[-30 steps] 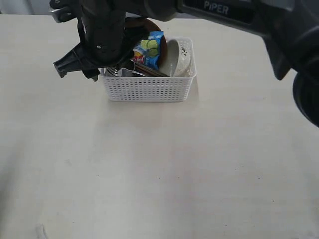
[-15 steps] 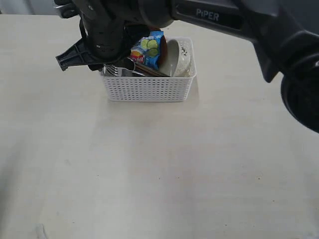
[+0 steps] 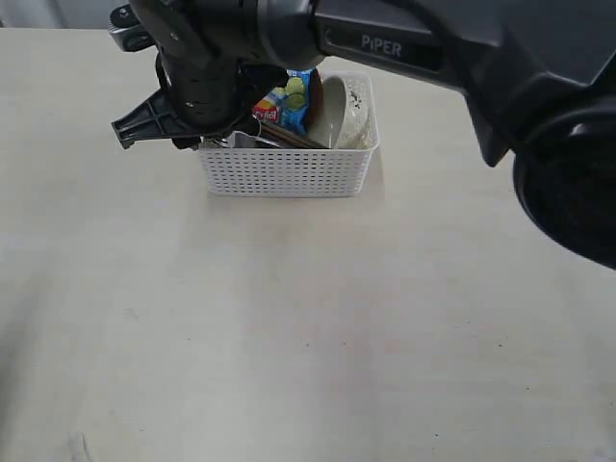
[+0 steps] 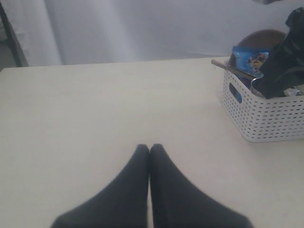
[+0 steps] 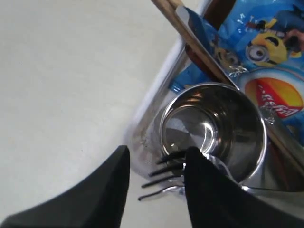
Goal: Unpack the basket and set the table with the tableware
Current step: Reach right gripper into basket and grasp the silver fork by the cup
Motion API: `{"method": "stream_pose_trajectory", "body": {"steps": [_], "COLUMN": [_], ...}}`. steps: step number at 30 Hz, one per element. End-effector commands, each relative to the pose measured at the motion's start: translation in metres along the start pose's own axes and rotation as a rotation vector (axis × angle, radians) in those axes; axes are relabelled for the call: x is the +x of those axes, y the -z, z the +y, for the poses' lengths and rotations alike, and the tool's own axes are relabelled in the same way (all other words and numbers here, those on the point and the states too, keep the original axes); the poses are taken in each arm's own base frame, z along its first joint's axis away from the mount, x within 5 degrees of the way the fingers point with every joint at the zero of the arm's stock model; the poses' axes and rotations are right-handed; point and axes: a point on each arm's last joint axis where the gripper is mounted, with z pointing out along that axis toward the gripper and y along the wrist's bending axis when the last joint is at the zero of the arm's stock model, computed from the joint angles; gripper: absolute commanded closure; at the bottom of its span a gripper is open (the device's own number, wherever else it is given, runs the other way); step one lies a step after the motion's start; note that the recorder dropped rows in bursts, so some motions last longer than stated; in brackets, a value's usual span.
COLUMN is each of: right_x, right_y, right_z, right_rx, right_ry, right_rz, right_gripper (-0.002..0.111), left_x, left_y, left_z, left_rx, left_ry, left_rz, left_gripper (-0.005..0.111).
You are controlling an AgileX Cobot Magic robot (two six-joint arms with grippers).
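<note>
Now | right tool [image 5: 158, 152] hanging over the left end of the basket [image 3: 289, 171], fingers standing apart astride fork [image 5: 164, 173] tines and cup [image 5: 213, 123] rim | chopsticks [image 5: 199, 50] and chip bag [image 5: 270, 57] crowding cup | basket sitting on counter [image 3: 289, 337] | left tool [image 4: 149, 148] resting pressed together, well apart from basket

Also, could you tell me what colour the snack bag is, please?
The bag is blue with yellow cartoon figures; the right wrist view shows it best.

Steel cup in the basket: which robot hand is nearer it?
Right. The right hand is at the rim of the steel cup; the left hand is well away from the basket.
</note>
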Motion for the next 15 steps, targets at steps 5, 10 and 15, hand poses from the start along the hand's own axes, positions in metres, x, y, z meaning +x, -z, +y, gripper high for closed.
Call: {"method": "stream_pose_trajectory", "body": {"steps": [5,10,15], "right_x": [-0.0023,-0.0022,-0.0025], "right_y": [0.0028,0.0029,0.0025], "right_z": [-0.0051,-0.0063,-0.0071], "right_rx": [0.039,0.052,0.062], "right_ry": [0.018,0.026,0.028], "right_rz": [-0.006,-0.005,-0.01], "right_gripper": [0.071,0.071,0.071], "left_x": [0.0,0.0,0.0], "left_y": [0.0001,0.0001,0.0001], "left_z": [-0.0009,-0.0009,-0.0009], "left_rx": [0.013,0.013,0.013], "left_ry": [0.02,0.02,0.016], "left_rz": [-0.007,-0.007,-0.007], "left_gripper": [0.107,0.107,0.107]}}
